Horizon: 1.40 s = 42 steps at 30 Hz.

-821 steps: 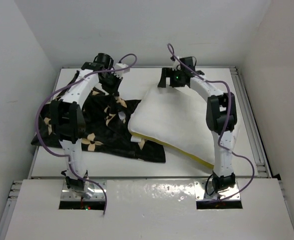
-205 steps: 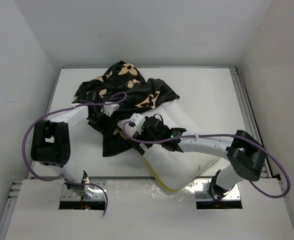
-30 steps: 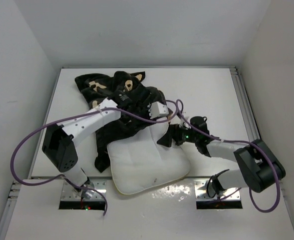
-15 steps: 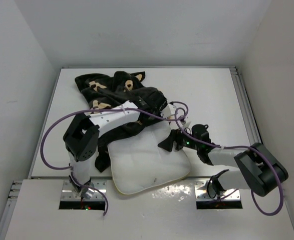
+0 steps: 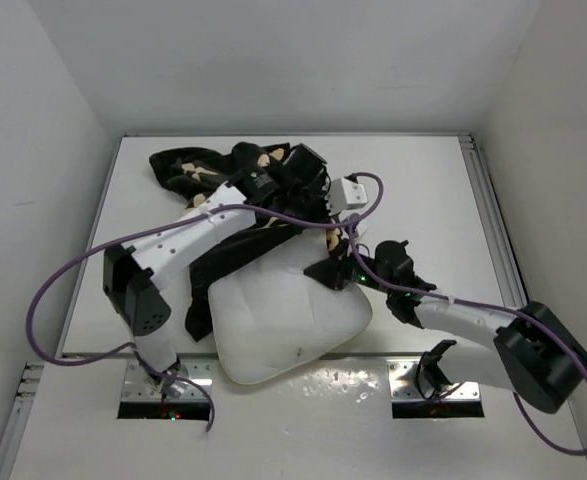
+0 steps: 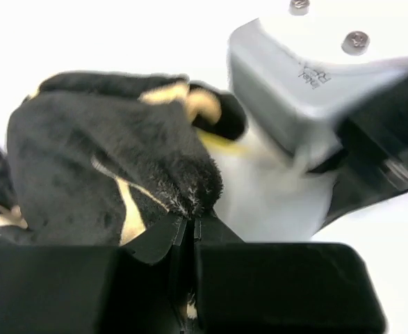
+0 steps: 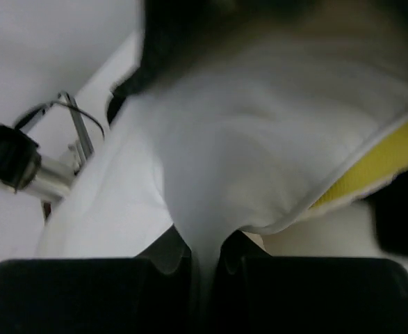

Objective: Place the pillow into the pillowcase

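Top cam: pillow [image 5: 288, 310] lies at near edge of table [image 5: 423, 170], far end against bunched pillowcase [image 5: 188, 172]; L gripper [image 5: 316, 200] and R gripper [image 5: 333, 272] work where the two meet. L wrist cam: L gripper [image 6: 188, 224] pressed tight on a pillowcase [image 6: 85, 153] fold, pillow [image 6: 273, 198] just behind. R wrist cam: R gripper [image 7: 204, 254] pinching pillow [image 7: 259, 132] cloth near yellow trim [image 7: 370, 167].

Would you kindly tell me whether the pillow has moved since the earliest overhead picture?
Yes. The pillow has shifted left and toward the near edge of the table, away from the table's right side where it lay earlier.
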Each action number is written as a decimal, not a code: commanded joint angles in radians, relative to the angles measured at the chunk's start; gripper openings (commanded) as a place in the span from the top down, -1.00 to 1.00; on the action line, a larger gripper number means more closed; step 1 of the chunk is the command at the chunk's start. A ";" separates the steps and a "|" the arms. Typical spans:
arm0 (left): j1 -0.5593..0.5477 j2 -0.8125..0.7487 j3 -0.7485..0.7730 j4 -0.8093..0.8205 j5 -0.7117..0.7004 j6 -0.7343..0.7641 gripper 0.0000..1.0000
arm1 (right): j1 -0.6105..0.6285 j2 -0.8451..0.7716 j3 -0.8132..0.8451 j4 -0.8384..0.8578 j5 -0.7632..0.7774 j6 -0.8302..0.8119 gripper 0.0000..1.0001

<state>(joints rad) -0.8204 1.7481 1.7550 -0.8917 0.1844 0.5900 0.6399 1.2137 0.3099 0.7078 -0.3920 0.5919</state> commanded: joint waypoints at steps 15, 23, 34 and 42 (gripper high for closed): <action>-0.033 -0.105 0.166 -0.249 0.652 0.214 1.00 | 0.009 0.036 0.213 0.452 0.905 -0.061 1.00; 0.108 -0.214 0.042 -0.280 0.498 0.243 1.00 | -0.132 -0.019 0.175 0.181 1.000 0.183 1.00; 0.181 -0.294 -0.144 -0.193 0.400 0.215 1.00 | -0.252 -0.013 0.195 0.010 0.938 0.399 1.00; 0.046 -0.262 -0.153 -0.110 0.385 0.097 1.00 | -0.177 0.093 0.337 -0.057 0.812 0.291 0.92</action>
<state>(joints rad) -0.7475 1.5616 1.6020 -0.8787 0.4965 0.8253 0.5282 1.2507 0.5076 0.5888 0.2790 0.9363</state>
